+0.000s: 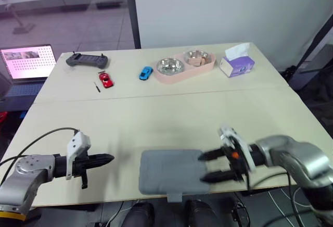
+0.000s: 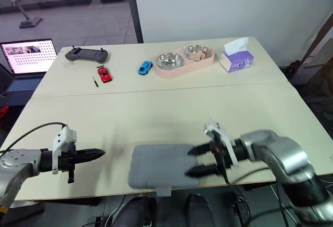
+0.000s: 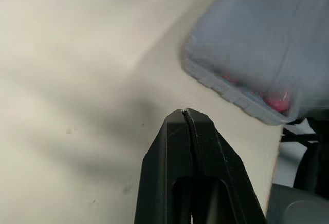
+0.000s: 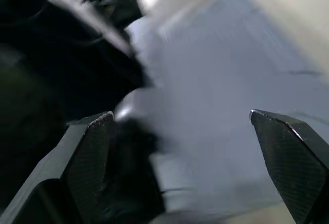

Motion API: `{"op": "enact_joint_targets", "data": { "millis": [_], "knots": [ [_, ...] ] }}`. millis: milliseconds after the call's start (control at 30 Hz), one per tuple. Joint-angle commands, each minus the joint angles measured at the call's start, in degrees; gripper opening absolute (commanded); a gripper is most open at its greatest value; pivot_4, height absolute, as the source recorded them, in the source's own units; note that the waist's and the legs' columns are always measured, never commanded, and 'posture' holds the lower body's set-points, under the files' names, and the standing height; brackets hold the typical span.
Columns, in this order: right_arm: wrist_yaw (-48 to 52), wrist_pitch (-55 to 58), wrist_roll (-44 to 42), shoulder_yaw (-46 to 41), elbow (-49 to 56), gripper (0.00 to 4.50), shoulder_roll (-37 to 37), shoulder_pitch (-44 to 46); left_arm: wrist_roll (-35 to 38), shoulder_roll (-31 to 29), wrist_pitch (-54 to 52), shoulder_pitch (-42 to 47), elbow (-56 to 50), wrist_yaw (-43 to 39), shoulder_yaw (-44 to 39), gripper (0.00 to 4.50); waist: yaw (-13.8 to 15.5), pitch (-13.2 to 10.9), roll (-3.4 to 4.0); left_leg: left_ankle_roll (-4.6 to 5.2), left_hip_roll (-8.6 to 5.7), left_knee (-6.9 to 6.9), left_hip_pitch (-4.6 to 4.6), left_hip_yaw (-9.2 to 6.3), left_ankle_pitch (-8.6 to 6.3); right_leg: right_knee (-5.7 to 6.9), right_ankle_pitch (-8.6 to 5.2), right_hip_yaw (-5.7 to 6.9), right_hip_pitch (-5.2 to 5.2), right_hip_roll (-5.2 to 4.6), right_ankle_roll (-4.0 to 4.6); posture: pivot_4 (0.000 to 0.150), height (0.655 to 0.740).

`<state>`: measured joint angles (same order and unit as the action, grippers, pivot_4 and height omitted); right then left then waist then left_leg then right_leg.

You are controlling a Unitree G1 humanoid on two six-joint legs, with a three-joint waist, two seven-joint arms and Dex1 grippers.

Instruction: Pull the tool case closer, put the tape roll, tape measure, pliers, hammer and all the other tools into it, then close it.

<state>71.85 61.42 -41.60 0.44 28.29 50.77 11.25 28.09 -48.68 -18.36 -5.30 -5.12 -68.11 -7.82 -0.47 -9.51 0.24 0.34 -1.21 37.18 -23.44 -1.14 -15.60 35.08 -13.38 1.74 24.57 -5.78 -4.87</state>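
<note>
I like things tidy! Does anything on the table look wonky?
The gray case sits right at the table's near edge, its small front tab hanging past it. Nothing else looks odd.

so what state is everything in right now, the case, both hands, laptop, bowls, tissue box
tool case: lid down, flat at the near table edge
right hand: open, fingers spread over the case's right end
left hand: shut, empty, left of the case
laptop: open, screen lit
tissue box: tissue sticking out on top
left steel bowl: empty
right steel bowl: something tan inside
</note>
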Motion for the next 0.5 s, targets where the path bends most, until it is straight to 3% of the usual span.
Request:
{"op": "enact_joint_targets", "data": {
  "millis": [33, 200, 500],
  "knots": [
    [-1.7, 1.5, -7.2, -12.5, 6.2, 4.47, 3.0, -2.1, 2.2, -1.3, -1.2, -1.1, -4.0, -1.4, -2.2, 0.00, -0.1, -0.1, -0.16, 0.00, 0.01, 0.01, 0.05, 0.01, 0.00, 0.00, 0.00, 0.00, -0.03, 0.00, 0.00, 0.150, 0.7400],
    [-6.2, -6.7, -3.9, -23.0, 7.8, 4.47, 2.9, -8.0, 5.9, -3.0, -4.4, -2.0, -7.9, -3.1, -4.8, 0.00, 0.6, -0.1, -0.34, -0.02, 0.03, 0.09, 0.07, 0.01, 0.01, 0.00, -0.01, 0.08, -0.08, -0.01, 0.01, 0.150, 0.7400],
    [-7.2, -27.9, 11.5, -28.7, 1.5, 4.47, 2.8, -22.3, 9.1, -5.8, -8.7, -1.2, -13.6, -1.5, -11.6, 0.00, 1.5, -0.1, -0.42, -0.02, 0.00, 0.18, 0.05, 0.16, 0.02, -0.01, -0.01, 0.10, -0.16, 0.04, -0.02, 0.150, 0.7400]
  ]
}}
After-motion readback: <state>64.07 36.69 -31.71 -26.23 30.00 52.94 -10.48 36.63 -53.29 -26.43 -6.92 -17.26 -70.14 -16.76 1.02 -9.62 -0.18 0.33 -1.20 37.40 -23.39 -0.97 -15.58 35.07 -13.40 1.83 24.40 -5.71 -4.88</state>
